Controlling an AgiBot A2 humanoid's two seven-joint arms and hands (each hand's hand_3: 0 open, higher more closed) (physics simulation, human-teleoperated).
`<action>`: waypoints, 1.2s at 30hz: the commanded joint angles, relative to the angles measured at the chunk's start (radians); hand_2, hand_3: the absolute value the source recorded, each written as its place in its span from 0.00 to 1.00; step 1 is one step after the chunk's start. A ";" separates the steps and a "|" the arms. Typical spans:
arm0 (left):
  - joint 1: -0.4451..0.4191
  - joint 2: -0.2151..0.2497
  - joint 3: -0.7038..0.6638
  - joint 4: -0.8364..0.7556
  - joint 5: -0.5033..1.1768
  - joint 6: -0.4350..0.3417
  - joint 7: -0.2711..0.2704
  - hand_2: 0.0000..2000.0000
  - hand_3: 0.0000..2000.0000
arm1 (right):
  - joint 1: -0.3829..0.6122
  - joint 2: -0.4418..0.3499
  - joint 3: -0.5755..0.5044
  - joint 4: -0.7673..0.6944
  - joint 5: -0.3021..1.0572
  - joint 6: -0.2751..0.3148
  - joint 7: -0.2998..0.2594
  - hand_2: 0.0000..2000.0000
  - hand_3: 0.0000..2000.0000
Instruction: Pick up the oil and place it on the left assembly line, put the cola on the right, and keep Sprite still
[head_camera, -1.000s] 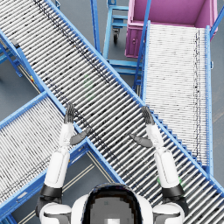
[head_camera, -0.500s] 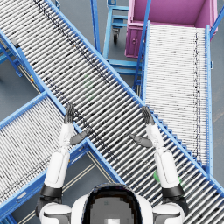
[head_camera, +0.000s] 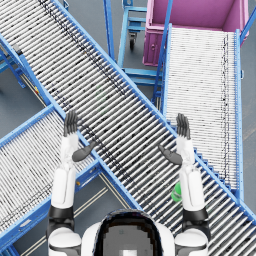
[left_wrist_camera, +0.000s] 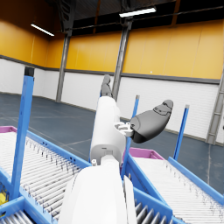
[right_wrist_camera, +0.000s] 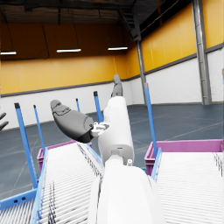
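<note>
My left hand (head_camera: 72, 137) and my right hand (head_camera: 180, 140) are both raised over the long diagonal roller conveyor (head_camera: 100, 90), fingers spread and holding nothing. The left wrist view shows the left hand (left_wrist_camera: 131, 118) open in the air, and the right wrist view shows the right hand (right_wrist_camera: 94, 118) the same way. A small green object (head_camera: 176, 192), perhaps the Sprite, peeks out beside my right forearm on the conveyor and is mostly hidden by it. No oil and no cola show in any view.
A second roller line (head_camera: 25, 165) branches off at the lower left. A third line (head_camera: 200, 90) runs up the right side to a pink bin (head_camera: 195, 15). Blue frames and a cart (head_camera: 132, 25) stand on the grey floor between the lines.
</note>
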 joint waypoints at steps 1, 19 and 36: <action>0.071 0.011 -0.065 0.019 0.000 0.000 0.000 0.00 0.00 | 0.042 -0.008 -0.073 0.001 0.000 0.000 0.000 0.00 0.00; 0.127 0.036 -0.181 0.057 0.476 -0.001 -0.001 0.00 0.00 | 0.076 -0.031 -0.201 -0.037 0.500 -0.001 0.001 0.00 0.00; 0.127 0.046 -0.199 0.067 0.557 -0.001 -0.001 0.00 0.00 | 0.085 -0.040 -0.215 -0.055 0.557 -0.001 0.001 0.00 0.00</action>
